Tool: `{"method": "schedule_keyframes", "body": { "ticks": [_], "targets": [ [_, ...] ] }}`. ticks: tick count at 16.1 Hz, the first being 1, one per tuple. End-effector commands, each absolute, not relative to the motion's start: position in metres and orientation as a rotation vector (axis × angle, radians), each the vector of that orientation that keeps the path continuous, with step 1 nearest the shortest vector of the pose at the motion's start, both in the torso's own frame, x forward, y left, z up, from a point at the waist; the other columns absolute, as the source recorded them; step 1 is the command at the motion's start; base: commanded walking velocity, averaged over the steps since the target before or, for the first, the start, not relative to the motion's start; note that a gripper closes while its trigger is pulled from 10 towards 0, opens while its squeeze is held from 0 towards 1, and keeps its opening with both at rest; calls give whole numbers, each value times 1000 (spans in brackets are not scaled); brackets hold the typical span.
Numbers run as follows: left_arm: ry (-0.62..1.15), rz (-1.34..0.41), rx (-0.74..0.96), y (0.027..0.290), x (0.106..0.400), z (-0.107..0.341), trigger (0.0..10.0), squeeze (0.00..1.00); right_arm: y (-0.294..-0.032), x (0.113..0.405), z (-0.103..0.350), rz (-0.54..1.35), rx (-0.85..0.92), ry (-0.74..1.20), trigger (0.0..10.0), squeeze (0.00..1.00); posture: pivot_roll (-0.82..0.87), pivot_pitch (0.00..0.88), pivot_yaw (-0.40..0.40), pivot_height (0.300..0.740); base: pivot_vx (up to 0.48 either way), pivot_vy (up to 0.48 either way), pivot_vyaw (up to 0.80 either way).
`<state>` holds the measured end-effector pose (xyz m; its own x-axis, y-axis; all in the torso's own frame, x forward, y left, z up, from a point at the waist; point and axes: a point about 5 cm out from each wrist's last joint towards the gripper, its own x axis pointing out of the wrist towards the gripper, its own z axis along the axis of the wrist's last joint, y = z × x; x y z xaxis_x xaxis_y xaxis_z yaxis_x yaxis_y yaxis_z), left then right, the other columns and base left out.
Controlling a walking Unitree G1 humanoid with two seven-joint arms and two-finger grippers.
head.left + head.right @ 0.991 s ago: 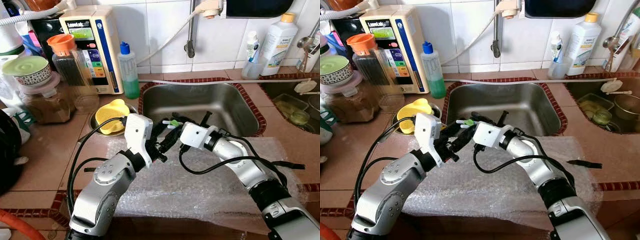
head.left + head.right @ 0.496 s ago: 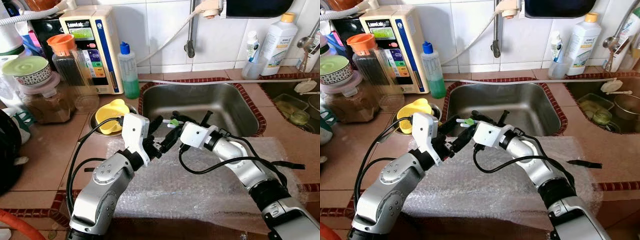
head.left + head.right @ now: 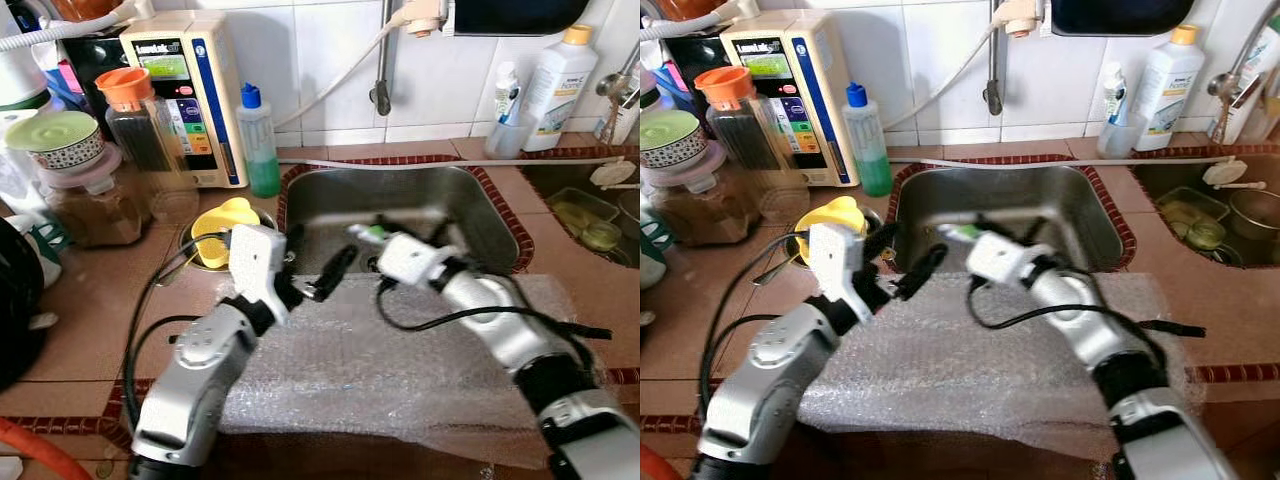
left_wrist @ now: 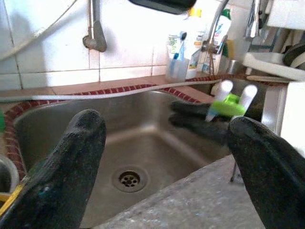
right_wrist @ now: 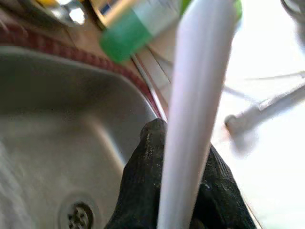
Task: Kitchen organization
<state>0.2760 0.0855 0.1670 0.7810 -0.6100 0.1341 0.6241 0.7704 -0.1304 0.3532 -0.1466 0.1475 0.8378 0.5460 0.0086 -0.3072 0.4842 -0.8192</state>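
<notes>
While both arms are hanging out over the front edge of the sink (image 3: 470, 215), here's what I'm seeing:

Right gripper (image 4: 202, 117): sitting just above the sink's front rim, fingers pinched together on a small white-and-green clip (image 4: 229, 101). In the right wrist view a white bar of that clip (image 5: 198, 109) is running right along the black fingers (image 5: 147, 191), so it's clamped on it for sure.

Clip location: it's being held in the air over the front part of the sink basin, not touching the steel.

Left gripper (image 3: 315, 265): hovering at the sink's front-left corner, fingers spread wide apart with nothing between them. Left wrist view is looking straight between the two black fingers (image 4: 71, 162) at the sink drain (image 4: 127, 179).

Bubble wrap (image 3: 400, 380): lying flat on the counter just in front of the sink, both arms are reaching across it.

Yellow thing in a metal bowl (image 3: 222, 225): sitting just left of the sink.

Green soap bottle (image 3: 258, 140): standing upright at the sink's back-left corner, beside the water purifier (image 3: 190, 90).

White bottle (image 3: 555, 85): standing behind the sink's right side against the tiles.
</notes>
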Motion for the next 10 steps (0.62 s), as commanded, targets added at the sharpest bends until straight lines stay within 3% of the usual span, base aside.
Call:
{"method": "schedule_keyframes", "body": {
  "ticks": [1, 5, 6, 7, 8, 9, 10],
  "targets": [
    [-93, -668, -160, 87, 275, 167, 10000, 1000, -153, 361, 156, 469, -953, -276, 0, 0, -252, 27, 116, 740, 0, 0, 0],
    [-76, -656, -123, 90, 273, 160, 10000, 1000, -190, 368, 148, 332, -978, -118, 0, 0, -250, 29, 112, 740, 0, 0, 0],
    [-67, -654, -110, 91, 272, 157, 10000, 1000, -197, 368, 146, 325, -956, -82, 4745, 0, -249, 30, 112, 740, 0, 0, 0],
    [-58, -655, -108, 91, 272, 156, 10000, 1000, -199, 368, 144, 331, -937, -63, 6157, 0, -249, 30, 112, 740, 0, 0, 0],
    [-44, -657, -102, 91, 271, 153, 10000, 576, -200, 368, 142, 355, -917, -37, 10000, 0, -248, 32, 114, 740, 0, 0, 0],
    [-24, -652, -75, 92, 271, 148, 10000, 0, -202, 368, 141, 361, -916, -16, 10000, 0, -248, 32, 114, 740, 0, 0, 0],
    [-12, -651, -68, 93, 272, 144, 10000, 0, -207, 371, 143, 336, -901, 4, 10000, 0, -248, 33, 115, 740, 0, 0, 0]
  ]
}}
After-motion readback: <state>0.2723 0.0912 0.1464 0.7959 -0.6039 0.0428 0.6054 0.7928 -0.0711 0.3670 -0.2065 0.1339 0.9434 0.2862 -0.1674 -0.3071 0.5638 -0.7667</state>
